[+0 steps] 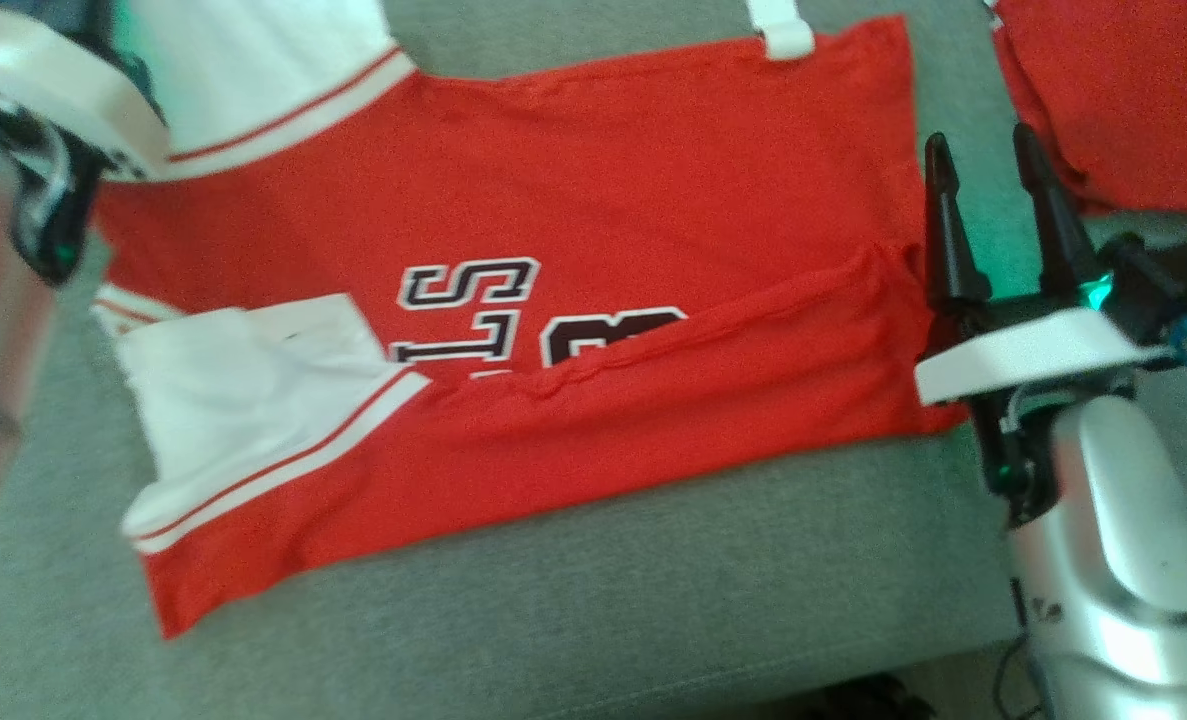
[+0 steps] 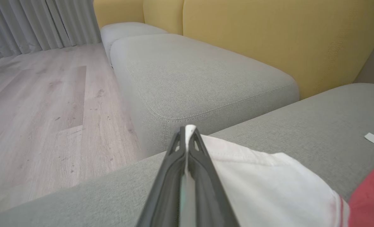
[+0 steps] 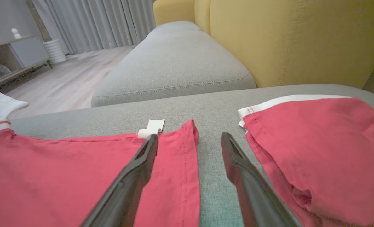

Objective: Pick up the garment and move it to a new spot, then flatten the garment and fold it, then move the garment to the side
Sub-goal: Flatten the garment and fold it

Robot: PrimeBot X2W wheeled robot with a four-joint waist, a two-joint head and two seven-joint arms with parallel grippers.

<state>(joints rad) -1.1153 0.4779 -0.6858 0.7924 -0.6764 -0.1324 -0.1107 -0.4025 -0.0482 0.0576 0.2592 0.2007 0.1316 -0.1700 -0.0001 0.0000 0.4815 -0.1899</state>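
Note:
The garment (image 1: 593, 200) is a red jersey with white sleeves and dark lettering, lying spread on the grey sofa seat (image 1: 603, 600). Its near edge is folded up over part of the lettering, and the near white sleeve (image 1: 243, 390) lies on the body. My left gripper (image 2: 187, 130) is shut on the edge of the far white sleeve (image 2: 268, 183), at the head view's upper left, where its wrist (image 1: 53, 120) shows. My right gripper (image 1: 983, 150) stands open at the garment's right edge, over its hem corner (image 3: 187, 148), with nothing between the fingers.
A second red garment (image 1: 1133, 90) lies on the seat just right of my right gripper. A white tag (image 3: 152, 127) sticks out at the jersey's far edge. Yellow back cushions (image 3: 300, 41) rise behind the seat, and another grey seat (image 2: 199, 72) and wooden floor (image 2: 42, 104) lie beyond.

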